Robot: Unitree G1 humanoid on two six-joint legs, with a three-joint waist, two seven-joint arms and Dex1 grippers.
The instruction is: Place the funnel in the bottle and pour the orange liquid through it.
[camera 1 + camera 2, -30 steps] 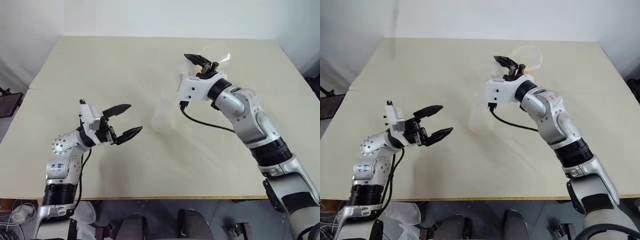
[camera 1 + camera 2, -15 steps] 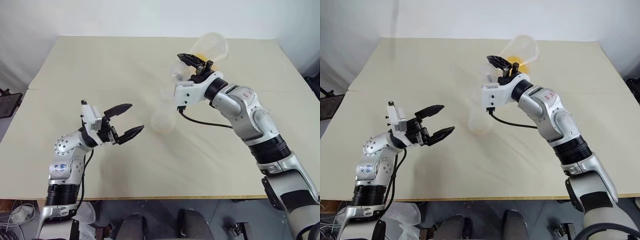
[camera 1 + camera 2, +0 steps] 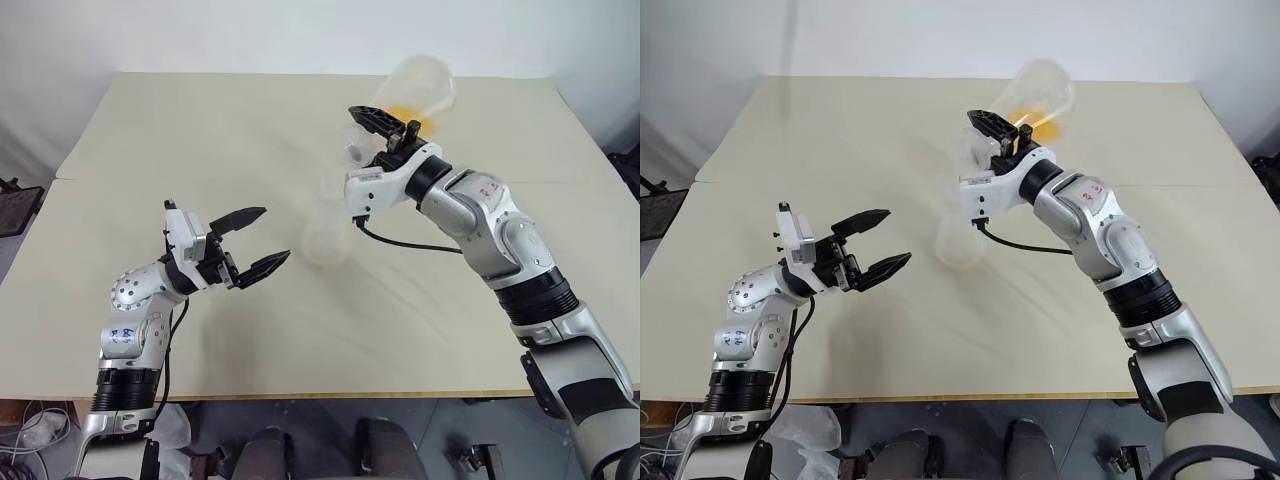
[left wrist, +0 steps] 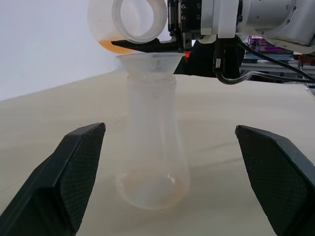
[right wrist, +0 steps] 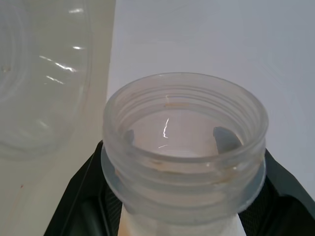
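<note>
The bottle (image 4: 153, 142) stands upright mid-table (image 3: 200, 130) with the funnel (image 4: 151, 62) seated in its neck. The right gripper (image 3: 385, 130) is clenched on a clear flask (image 3: 418, 88), tipped on its side, its mouth just above the funnel; the orange liquid (image 3: 408, 112) pools in its lower side. The left gripper (image 3: 258, 240), fingers released wide, hovers beside the bottle, apart from it. No legible labels or writing on any vessel.
</note>
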